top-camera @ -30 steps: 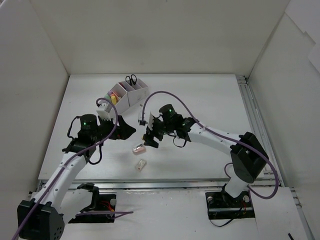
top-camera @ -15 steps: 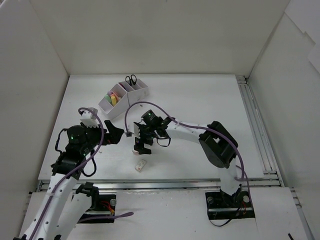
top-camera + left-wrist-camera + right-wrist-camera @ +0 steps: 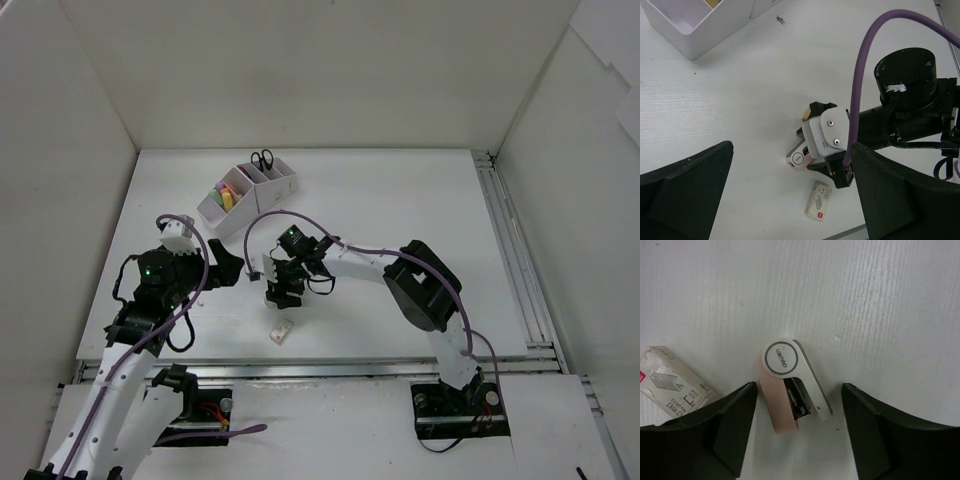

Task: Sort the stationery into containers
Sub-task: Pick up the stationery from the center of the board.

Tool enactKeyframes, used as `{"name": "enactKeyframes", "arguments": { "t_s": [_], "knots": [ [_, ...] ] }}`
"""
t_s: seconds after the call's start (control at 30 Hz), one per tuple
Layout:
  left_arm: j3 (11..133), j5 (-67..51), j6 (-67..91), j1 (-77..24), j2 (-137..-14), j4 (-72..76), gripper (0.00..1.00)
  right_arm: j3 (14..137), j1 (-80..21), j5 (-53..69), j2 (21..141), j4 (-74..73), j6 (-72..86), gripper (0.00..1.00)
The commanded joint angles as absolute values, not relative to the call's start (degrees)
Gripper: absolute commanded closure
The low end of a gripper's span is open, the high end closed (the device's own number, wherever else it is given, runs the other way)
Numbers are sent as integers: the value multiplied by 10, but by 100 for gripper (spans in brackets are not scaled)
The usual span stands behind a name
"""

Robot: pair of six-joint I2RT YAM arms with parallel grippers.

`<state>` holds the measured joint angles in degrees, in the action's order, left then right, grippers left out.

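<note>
The top external camera looks down from above and behind the arm bases, taking in the whole table [image 3: 400,220]. The left wrist camera looks down from farther off, while the right wrist camera faces straight down, close. Both wrist views share the pink stapler [image 3: 790,385] and staple box [image 3: 675,382].

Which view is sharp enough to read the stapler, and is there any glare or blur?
Right wrist view: stapler and staple box crisp, print legible, soft shadows, no glare; the right pincer shows only as dark, featureless shapes. Left wrist view: sharp, but the right arm covers part of the stapler. Top external view: evenly lit, no blur, stapler too small to read.
</note>
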<state>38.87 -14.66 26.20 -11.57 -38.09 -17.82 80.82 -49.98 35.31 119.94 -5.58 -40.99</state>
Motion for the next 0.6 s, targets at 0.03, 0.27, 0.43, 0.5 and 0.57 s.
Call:
{"name": "enactKeyframes", "arguments": {
  "t_s": [0.03,0.27,0.43,0.5,0.57],
  "knots": [
    [420,-138,256,-118,-401,-155,1,827,-500,366,1201,-62,-415,48],
    [417,-152,259,-118,-420,-133,0,819,-499,372,1176,-61,-409,92],
    [411,-189,261,-118,-437,-115,0,803,-490,395,1122,-27,-381,100],
    [410,-229,253,-118,-442,-101,1,780,-475,428,1083,36,-324,100],
    [400,-267,242,-118,-444,-70,1,739,-457,461,1052,95,-272,100]
  ]
}}
